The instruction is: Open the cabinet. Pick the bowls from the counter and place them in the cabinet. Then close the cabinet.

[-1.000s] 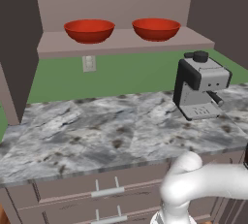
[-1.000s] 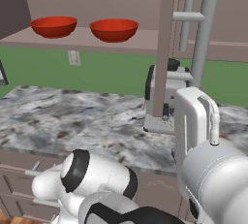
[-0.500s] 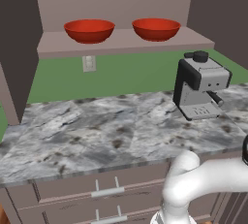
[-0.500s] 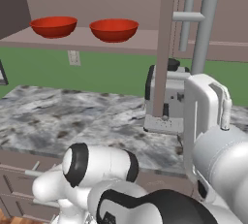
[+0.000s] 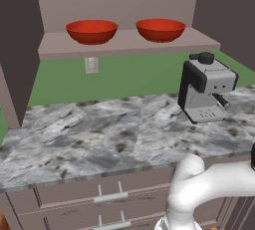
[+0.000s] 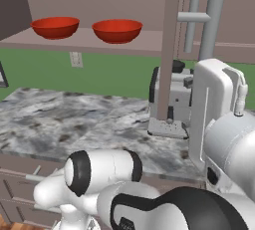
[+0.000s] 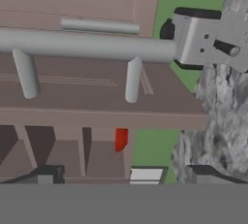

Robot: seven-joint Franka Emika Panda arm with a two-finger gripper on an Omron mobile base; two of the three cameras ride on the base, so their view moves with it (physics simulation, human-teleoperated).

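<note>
Two red bowls (image 5: 91, 30) (image 5: 160, 29) sit side by side on the open cabinet (image 5: 124, 45) shelf, above the marbled counter (image 5: 114, 134) — a coffee machine (image 5: 205, 87) stands at its right end. The claw (image 7: 118, 173), fingers apart and empty, faces the door's grey bar handle (image 7: 82, 45) — the bowls lie beyond the door.

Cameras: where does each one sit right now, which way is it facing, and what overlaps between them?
Left base view: behind the arm's left, looking over the counter at the bowls in the open cabinet; white arm lower right.
Right base view: behind-right, same bowls; arm across the bottom and up the right side.
Hand view: rolled, facing the door's handle; open gripper.
All three share the coffee machine.
</note>
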